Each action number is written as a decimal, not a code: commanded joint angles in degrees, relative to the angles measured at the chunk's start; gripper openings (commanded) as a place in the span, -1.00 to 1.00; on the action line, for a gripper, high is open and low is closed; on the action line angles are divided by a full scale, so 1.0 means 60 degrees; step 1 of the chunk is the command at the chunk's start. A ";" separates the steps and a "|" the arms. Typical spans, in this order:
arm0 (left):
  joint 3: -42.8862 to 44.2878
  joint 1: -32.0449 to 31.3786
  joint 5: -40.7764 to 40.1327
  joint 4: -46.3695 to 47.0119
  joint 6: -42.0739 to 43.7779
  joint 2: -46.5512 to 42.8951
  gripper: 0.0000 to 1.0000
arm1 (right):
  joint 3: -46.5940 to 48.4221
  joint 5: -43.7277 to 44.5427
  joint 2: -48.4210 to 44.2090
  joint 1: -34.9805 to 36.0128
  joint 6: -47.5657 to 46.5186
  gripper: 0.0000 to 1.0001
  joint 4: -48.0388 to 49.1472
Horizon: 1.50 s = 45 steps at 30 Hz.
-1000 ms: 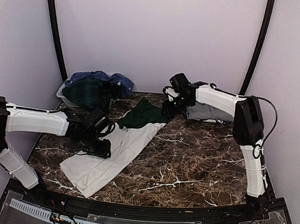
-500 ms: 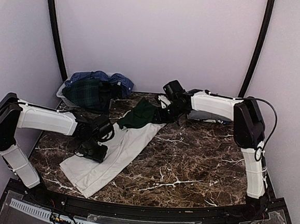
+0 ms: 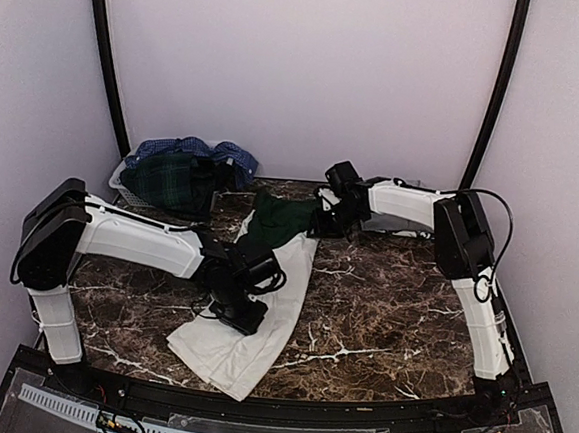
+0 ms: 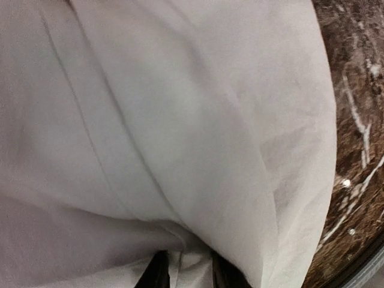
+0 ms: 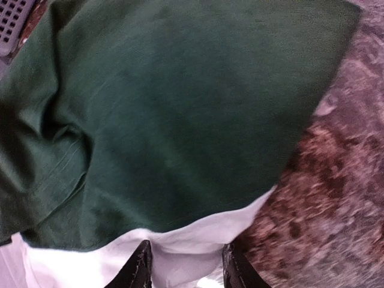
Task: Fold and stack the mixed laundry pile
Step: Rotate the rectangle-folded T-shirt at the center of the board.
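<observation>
Our left tool (image 4: 189,276) is clenched on a fold of the white tee (image 3: 281,301). In its wrist view, the white cloth bunches up between its two fingers. A second ago this tool was closer to the basket (image 3: 121,185). Now it has swung farther away from the basket, and the tee has come along with it. The white part used to lie wide and slanted. Now it is pulled into a narrower strip.

Our right tool (image 5: 186,270) has moved too. It has come down to the end of the tee nearest the basket, where the green sleeve (image 5: 180,120) meets the white cloth. Its fingers stand on each side of that white edge and are closing in. We cannot tell yet if they pinch it tight.

The tee lies on the counter (image 3: 382,314), out in front of the basket, with its green end toward the basket and its white end far from it. We can see no part of it in the basket.

We think this means both arms are getting hold of the tee, one at each end, so they can stretch it flat. It is still rumpled and not folded yet.

The rest of the pile waits in the basket. The dark green tartan shirt (image 3: 167,179) sits in it, with the blue checked shirt (image 3: 189,150) behind. So the job is near its start, and this tee looks like the first piece to be folded.
</observation>
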 commanded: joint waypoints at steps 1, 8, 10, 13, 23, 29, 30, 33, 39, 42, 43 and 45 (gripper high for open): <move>0.1276 -0.0604 0.1504 0.0531 -0.0496 0.1504 -0.51 | 0.0843 0.0199 0.0501 -0.0624 -0.0390 -0.25 0.0003; 0.2450 -0.0777 0.1869 0.0743 -0.1366 0.1387 -0.24 | 0.2631 -0.0176 0.1119 -0.0797 -0.0704 -0.24 -0.0605; 0.2236 -0.0799 0.1908 0.0800 -0.1314 0.0758 -0.18 | 0.2501 -0.0315 0.0839 -0.0797 -0.0763 -0.21 -0.0550; 0.1568 -0.0806 0.1918 0.1017 -0.0871 -0.0641 -0.09 | 0.1860 -0.0564 0.0065 -0.0796 -0.0742 -0.17 -0.0173; 0.1447 0.2171 0.1128 0.1910 0.0095 -0.1501 0.00 | -0.1148 -0.1152 -0.2432 -0.0382 -0.0161 -0.15 0.1104; 0.3732 0.2628 0.0029 0.1074 0.1119 0.0963 -0.14 | -0.2315 -0.1193 -0.2726 0.0187 0.0120 -0.19 0.1575; 0.4002 0.2686 0.0064 0.1095 0.1189 0.1167 -0.15 | -0.2375 -0.1154 -0.2663 0.0266 0.0155 -0.19 0.1612; 0.4467 0.2925 0.0094 0.1005 0.1208 0.2112 -0.25 | -0.2421 -0.1105 -0.2390 0.0420 0.0221 -0.23 0.1661; 0.5452 0.3289 0.0220 0.0683 0.1314 0.3676 -0.41 | -0.2225 -0.0898 -0.1546 0.0479 0.0344 -0.28 0.1692; 0.6109 0.3537 0.0341 0.0445 0.1465 0.4390 -0.47 | -0.1714 -0.0651 -0.0956 0.0346 0.0346 -0.32 0.1502; 0.6493 0.3579 0.0344 0.0318 0.1561 0.4712 -0.47 | -0.1522 -0.0548 -0.0735 0.0288 0.0352 -0.33 0.1423; 0.7112 0.3710 0.0346 0.0117 0.1639 0.5173 -0.48 | -0.1123 -0.0411 -0.0354 0.0127 0.0404 -0.35 0.1337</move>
